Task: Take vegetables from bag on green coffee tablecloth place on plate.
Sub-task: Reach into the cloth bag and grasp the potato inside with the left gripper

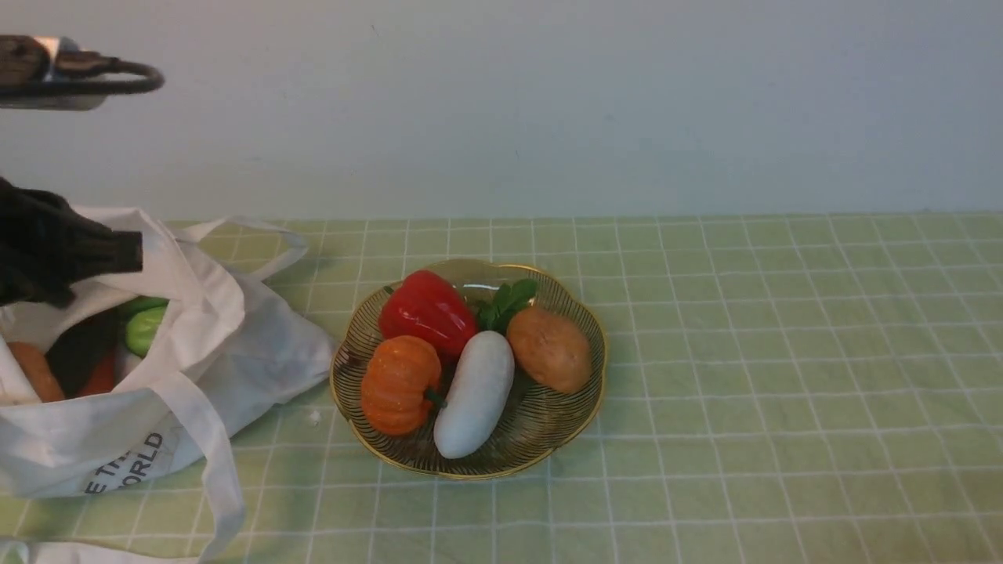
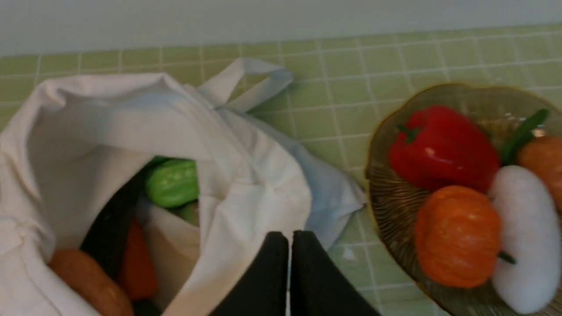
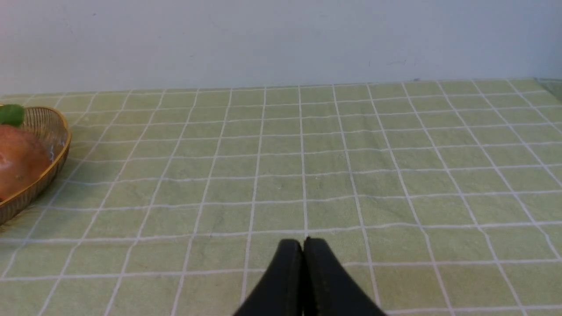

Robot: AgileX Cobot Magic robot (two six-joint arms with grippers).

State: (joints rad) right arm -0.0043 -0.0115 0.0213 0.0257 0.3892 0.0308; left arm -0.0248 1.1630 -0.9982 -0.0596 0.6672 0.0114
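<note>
Front view: one round plate (image 1: 548, 427) of translucent amber, with a scalloped gold rim and fine dark radiating lines, sits mid-worktop on the pale green coffee tablecloth (image 1: 783, 352), whose thin white lines form squares. Four glossy vegetables lie on it: one red pepper (image 1: 427, 313), one ribbed orange pumpkin (image 1: 400, 384), one smooth white radish (image 1: 474, 395) with green leaves, and one oval brown potato (image 1: 548, 348).

Just left of the plate slumps one floppy white cloth bag (image 1: 258, 345) with strap handles and black lettering. In the left wrist view its open mouth shows one bumpy green cucumber (image 2: 172, 183), one dark aubergine (image 2: 112, 224), an orange-red piece (image 2: 138, 267) that is possibly another pepper, and a second brown potato (image 2: 88, 281).

Left pincer (image 2: 290, 259) hangs above the bag's edge, fingers together, empty. Right pincer (image 3: 303, 263), also pressed together and empty, is over bare cloth right of the plate.
</note>
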